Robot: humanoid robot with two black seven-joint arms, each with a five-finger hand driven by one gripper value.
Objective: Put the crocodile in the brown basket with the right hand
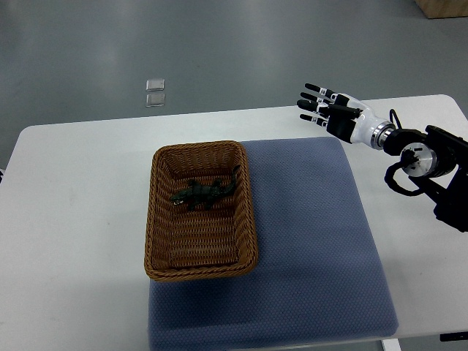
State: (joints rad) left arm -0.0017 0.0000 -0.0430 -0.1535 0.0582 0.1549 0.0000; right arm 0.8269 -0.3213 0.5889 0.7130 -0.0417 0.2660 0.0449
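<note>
A dark green toy crocodile (204, 191) lies inside the brown wicker basket (200, 271), toward its far half, tail pointing to the right wall. The basket stands on the left edge of a blue-grey mat (307, 234). My right hand (319, 107) hovers over the table's far right part, well to the right of the basket, fingers spread and holding nothing. Its arm comes in from the right edge. The left arm does not show.
The white table (80, 205) carries the mat and basket. Two small clear square things (155, 93) lie on the floor beyond the table's far edge. A brown box corner (443, 7) shows at the top right.
</note>
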